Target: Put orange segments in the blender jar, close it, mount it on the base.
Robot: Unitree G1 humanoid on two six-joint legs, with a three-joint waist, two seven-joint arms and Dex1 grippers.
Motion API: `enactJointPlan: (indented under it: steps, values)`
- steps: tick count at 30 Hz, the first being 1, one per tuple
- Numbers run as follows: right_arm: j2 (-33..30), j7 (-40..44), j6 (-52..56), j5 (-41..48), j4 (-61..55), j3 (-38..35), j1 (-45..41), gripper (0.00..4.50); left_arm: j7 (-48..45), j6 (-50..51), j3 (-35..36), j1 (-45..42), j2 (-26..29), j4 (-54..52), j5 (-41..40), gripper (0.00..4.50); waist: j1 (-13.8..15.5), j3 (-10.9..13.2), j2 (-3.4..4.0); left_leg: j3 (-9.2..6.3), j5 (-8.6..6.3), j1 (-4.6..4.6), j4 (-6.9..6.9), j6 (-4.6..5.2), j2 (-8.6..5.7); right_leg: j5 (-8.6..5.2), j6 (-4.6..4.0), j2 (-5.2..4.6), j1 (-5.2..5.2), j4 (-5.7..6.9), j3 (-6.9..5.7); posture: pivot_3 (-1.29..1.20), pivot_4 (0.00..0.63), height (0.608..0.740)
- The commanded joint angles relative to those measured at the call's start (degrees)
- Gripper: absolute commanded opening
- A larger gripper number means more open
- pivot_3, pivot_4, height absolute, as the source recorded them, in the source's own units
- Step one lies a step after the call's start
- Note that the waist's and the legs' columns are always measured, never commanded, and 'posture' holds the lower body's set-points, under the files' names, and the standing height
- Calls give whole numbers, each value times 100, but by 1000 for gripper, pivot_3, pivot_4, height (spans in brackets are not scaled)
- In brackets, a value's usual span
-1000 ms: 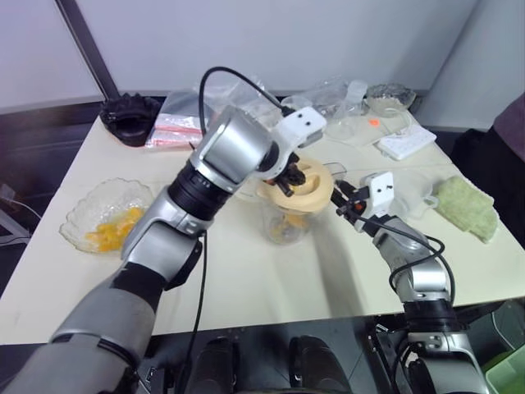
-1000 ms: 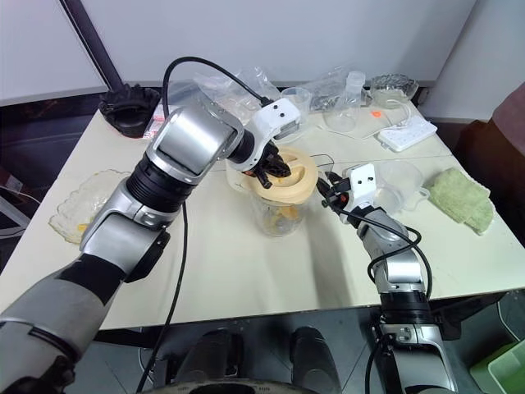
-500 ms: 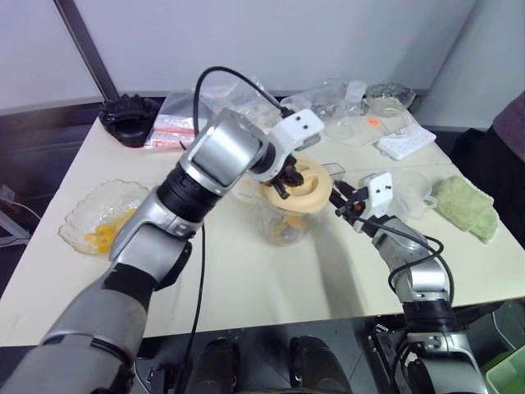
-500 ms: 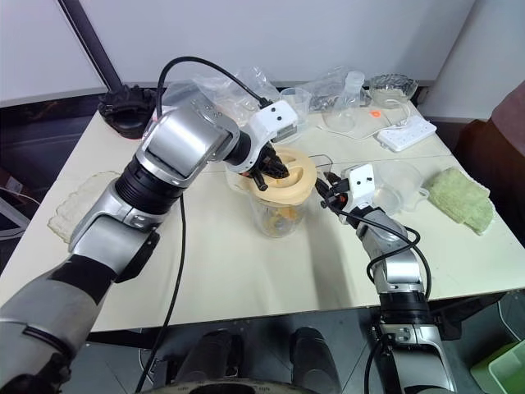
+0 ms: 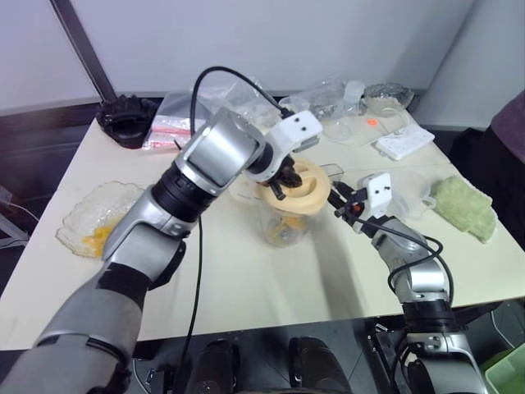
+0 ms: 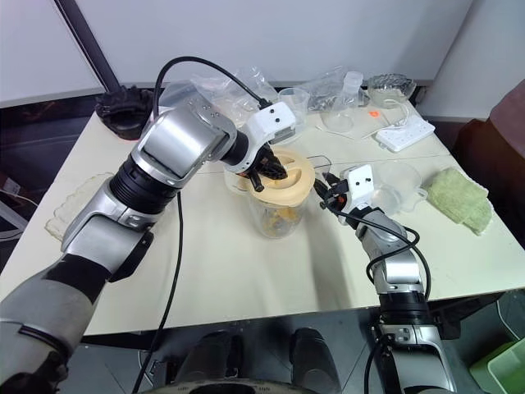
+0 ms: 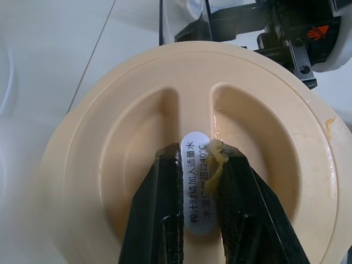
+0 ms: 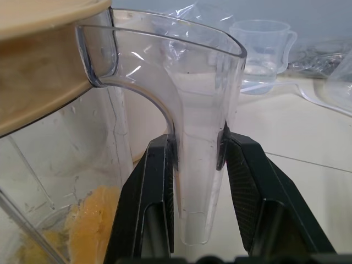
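Left gripper [image 7: 198, 181] clamps centre ridge of peach lid [image 7: 137, 137] sitting atop blender jar [image 6: 277, 215] mid-table; right gripper [image 8: 197, 165] grips jar's upright handle (orange segments [image 8: 91, 220] already inside).

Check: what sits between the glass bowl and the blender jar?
In the left eye view, the left arm crosses between glass bowl and blender jar.

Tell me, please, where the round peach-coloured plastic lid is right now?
In the left eye view the peach lid sits mid-table on the clear blender jar, its ridge pinched by the left gripper; the right gripper holds the jar's handle.
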Motion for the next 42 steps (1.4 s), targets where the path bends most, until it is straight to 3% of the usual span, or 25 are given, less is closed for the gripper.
enactJointPlan:
  steps: [1, 3, 4, 11, 20, 29, 37, 42]
  values:
    - [20, 21, -135, 14, -295, 9, -108, 829, -60, 525, -680, 515, -163, 401, -348, 247, -1, 0, -1, 0, 0, 0, 0, 0, -3, 0, 0, -4, 1, -2, 0, 0, 150, 740]
    - [20, 21, -137, 8, -289, 7, -111, 829, -33, 544, -661, 520, -172, 396, -372, 247, -2, 0, -1, 0, -1, 0, 0, -1, -3, 0, 0, -6, 2, -4, 1, 0, 150, 740]
    - [21, 21, -137, 6, -286, 7, -112, 829, -35, 526, -668, 533, -161, 376, -388, 1292, -2, 1, -3, 0, -2, 0, 0, -3, -3, 0, 0, -7, 2, -5, 1, 0, 150, 740]
    - [14, 55, -138, -6, -292, 7, -95, 829, 41, 445, -697, 552, -59, 218, -505, 4448, 1, -6, -14, 0, -2, 0, -24, -4, -3, 0, 0, -7, -6, -13, 1, 0, 150, 740]
    - [27, 70, -180, -43, -253, 34, -56, 829, -100, 96, -86, -347, -28, 349, -609, 4448, 12, 20, -42, -4, 0, 9, -64, -1, -23, -5, 0, -11, -19, -16, 4, 0, 150, 740]
    - [7, 101, -220, -52, -198, 46, -11, 829, -314, -495, 584, -1558, 28, 829, -846, 4448, 16, 72, -43, 3, 8, -178, -46, -1, -49, 19, 18, 2, -175, 11, 16, 0, 150, 740]
    - [-25, 124, -239, -59, -134, 55, -41, 829, -336, -542, 588, -1651, 312, 706, -928, 4448, -1, 109, -33, 0, 7, -167, -59, 1, -47, 11, 29, 16, -176, 22, 18, 0, 150, 740]
    - [-43, 95, -257, -57, -141, 15, -29, 829, 110, -1588, 1304, -1523, 522, 1049, -809, 4448, -2, 115, -33, 3, 7, -167, -44, 0, -47, 14, 26, 15, -175, 29, 20, 0, 150, 740]
